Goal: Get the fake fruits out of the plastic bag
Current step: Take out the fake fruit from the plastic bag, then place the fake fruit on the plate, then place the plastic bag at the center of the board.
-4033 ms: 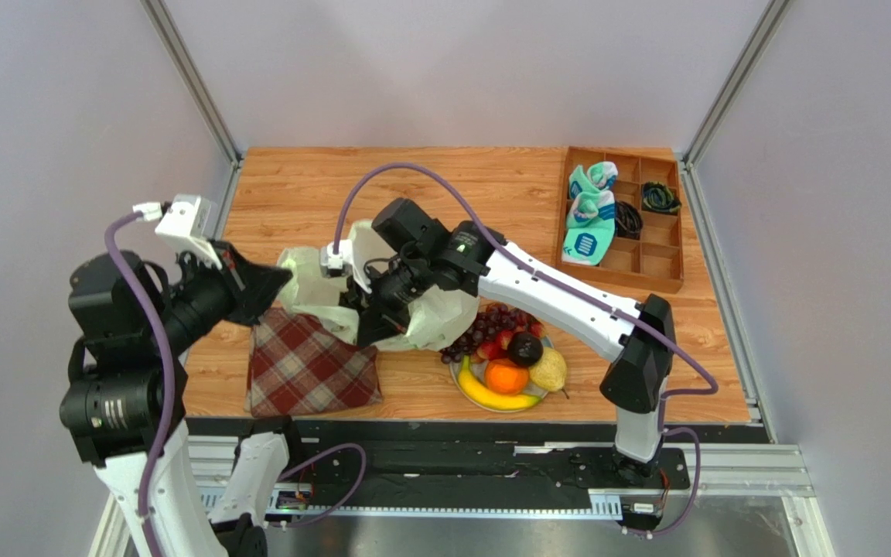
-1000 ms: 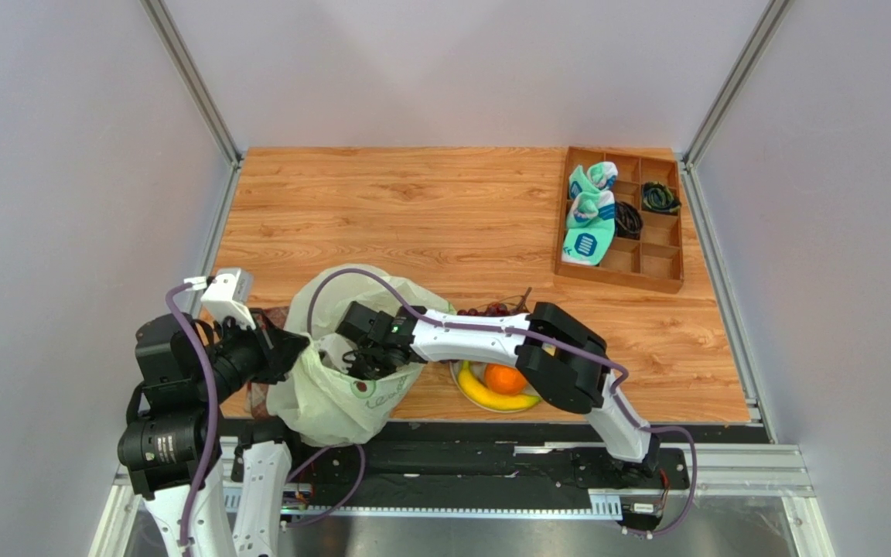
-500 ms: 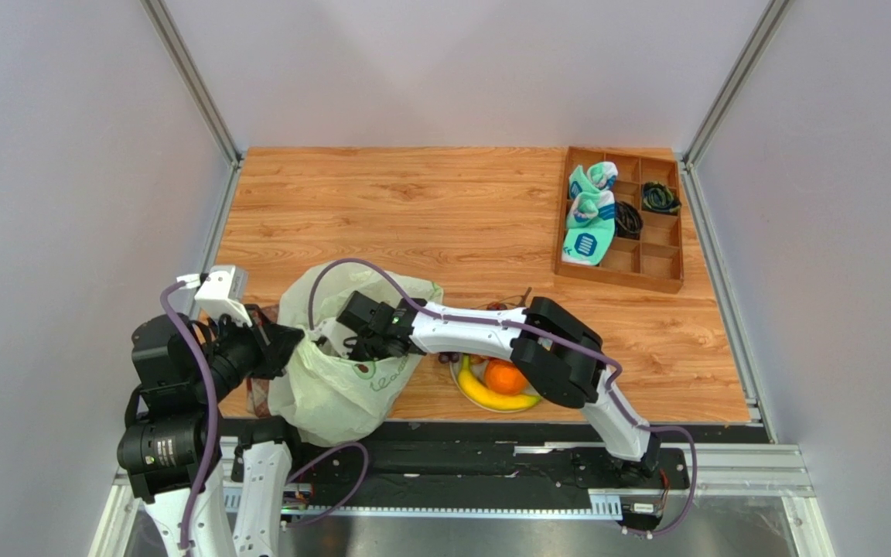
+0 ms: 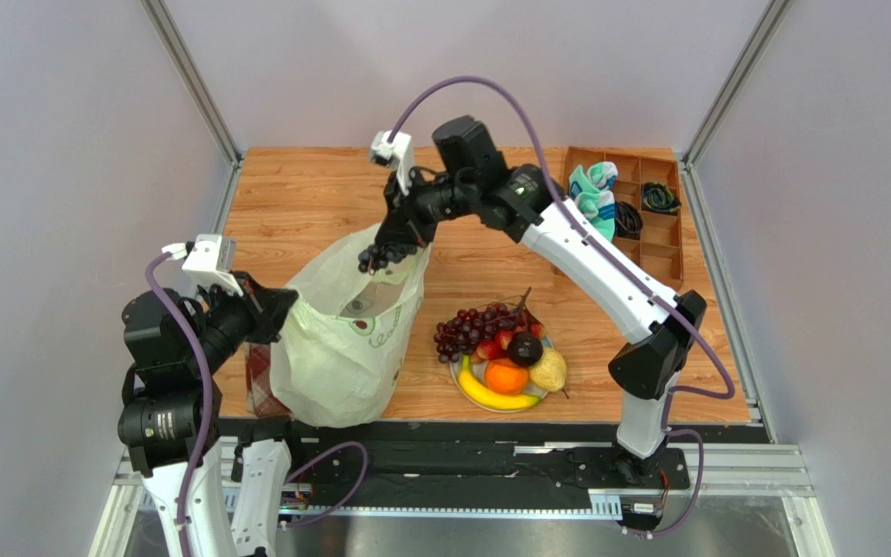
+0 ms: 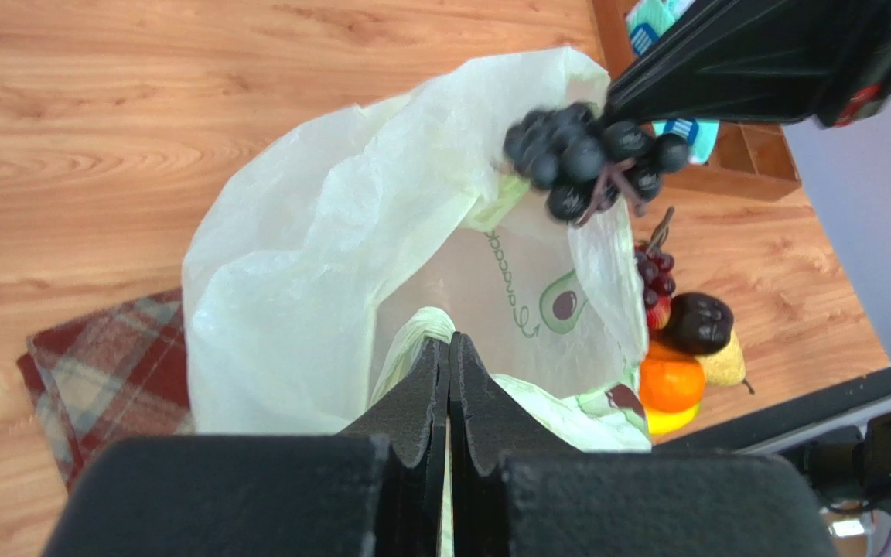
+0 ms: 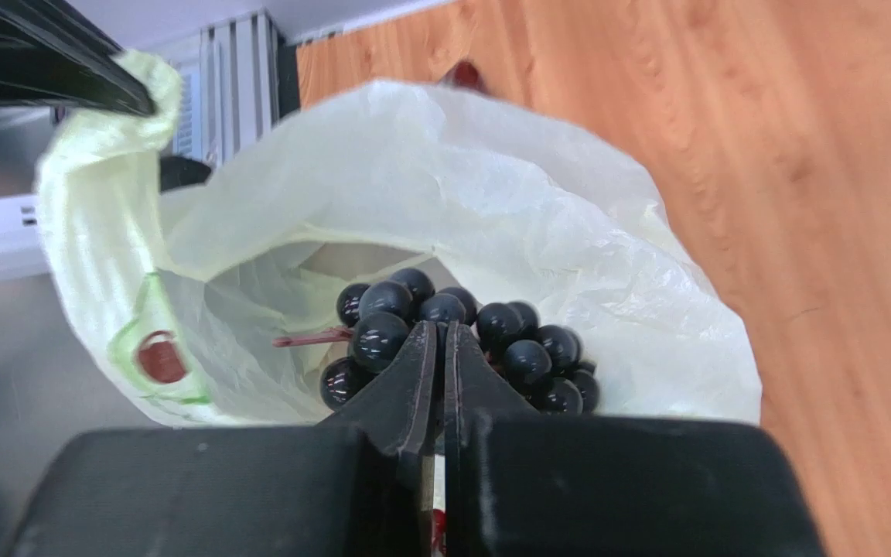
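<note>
The pale plastic bag stands upright with its mouth open. My left gripper is shut on its near handle at the bag's left rim. A dark purple grape bunch hangs just above the bag's far rim, and my right gripper is shut on its stem among the grapes. To the right of the bag lie red grapes, a dark plum, an orange, a pear and a banana. The inside of the bag shows no fruit.
A red plaid cloth lies under the bag's left side. A wooden compartment tray with socks and cables stands at the back right. Metal frame posts and grey walls bound the table.
My right gripper shut on the dark grape bunch inside the bag and lifted it up and back, out over the far rim. The bag now stands taller, and the left gripper still holds the handle.
</note>
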Tool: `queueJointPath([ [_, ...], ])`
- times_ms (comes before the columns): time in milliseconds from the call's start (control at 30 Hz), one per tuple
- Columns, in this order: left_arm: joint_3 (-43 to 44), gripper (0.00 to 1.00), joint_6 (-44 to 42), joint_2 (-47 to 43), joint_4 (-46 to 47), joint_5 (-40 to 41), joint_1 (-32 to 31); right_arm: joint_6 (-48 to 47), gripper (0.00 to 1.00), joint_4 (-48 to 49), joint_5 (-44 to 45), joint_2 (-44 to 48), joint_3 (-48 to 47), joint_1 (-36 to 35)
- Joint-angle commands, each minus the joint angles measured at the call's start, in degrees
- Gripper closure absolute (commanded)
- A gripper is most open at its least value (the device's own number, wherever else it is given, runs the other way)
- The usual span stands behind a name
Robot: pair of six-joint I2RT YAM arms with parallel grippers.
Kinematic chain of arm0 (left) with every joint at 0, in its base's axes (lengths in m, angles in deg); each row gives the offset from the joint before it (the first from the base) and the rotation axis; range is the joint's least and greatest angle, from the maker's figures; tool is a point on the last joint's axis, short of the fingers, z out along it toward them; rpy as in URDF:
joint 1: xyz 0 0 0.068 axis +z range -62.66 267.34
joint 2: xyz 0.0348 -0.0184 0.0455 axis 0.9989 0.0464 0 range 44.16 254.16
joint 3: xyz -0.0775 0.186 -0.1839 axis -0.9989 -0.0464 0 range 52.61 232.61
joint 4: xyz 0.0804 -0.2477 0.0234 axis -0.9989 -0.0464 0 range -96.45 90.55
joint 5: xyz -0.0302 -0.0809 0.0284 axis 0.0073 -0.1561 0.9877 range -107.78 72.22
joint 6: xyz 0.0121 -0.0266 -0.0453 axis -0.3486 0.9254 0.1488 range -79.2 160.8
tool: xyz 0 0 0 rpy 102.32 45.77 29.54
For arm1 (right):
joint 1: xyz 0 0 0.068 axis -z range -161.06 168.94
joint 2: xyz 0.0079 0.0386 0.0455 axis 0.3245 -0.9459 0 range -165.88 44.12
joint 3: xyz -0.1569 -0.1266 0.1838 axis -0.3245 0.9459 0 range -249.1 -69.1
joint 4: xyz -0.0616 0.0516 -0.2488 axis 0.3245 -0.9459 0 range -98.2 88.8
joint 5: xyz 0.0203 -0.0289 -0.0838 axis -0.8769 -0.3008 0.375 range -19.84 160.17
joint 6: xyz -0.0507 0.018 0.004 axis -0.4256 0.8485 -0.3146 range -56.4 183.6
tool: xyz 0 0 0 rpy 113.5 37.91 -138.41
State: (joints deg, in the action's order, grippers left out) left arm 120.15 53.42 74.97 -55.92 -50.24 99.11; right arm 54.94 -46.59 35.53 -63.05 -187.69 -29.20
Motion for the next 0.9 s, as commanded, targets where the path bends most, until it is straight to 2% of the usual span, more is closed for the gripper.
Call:
queueJointPath([
  [0,0.1,1.00,2.1,3.2,8.6,-1.0,0.4,2.5,1.00,1.4,-3.0,1.4,-4.1,2.1],
  [167,1.2,1.00,2.4,6.1,10.5,-0.3,0.4,4.0,1.00,5.0,-1.6,3.9,-2.5,3.4],
  [233,1.3,1.00,3.4,7.0,13.4,-1.6,0.4,7.3,1.00,7.1,-1.7,4.5,-3.1,4.7],
  [333,2.8,1.00,6.8,11.3,17.4,-4.7,0.4,10.2,1.00,9.3,-3.5,4.3,-8.5,6.3],
  [467,7.8,1.00,10.8,22.8,22.2,-7.2,0.1,13.7,1.00,12.0,-6.0,3.6,-15.8,8.0],
  [567,13.2,1.00,14.0,30.3,26.0,-6.0,-0.2,12.2,1.00,11.6,-5.8,4.2,-18.3,9.1],
  [733,27.4,1.00,14.6,43.2,26.8,-4.0,-1.9,5.0,1.00,7.5,-4.0,10.6,-12.7,12.4],
  [867,39.4,1.00,13.7,51.1,27.1,-3.1,-4.6,1.7,1.00,5.2,-2.8,17.7,0.2,16.6],
])
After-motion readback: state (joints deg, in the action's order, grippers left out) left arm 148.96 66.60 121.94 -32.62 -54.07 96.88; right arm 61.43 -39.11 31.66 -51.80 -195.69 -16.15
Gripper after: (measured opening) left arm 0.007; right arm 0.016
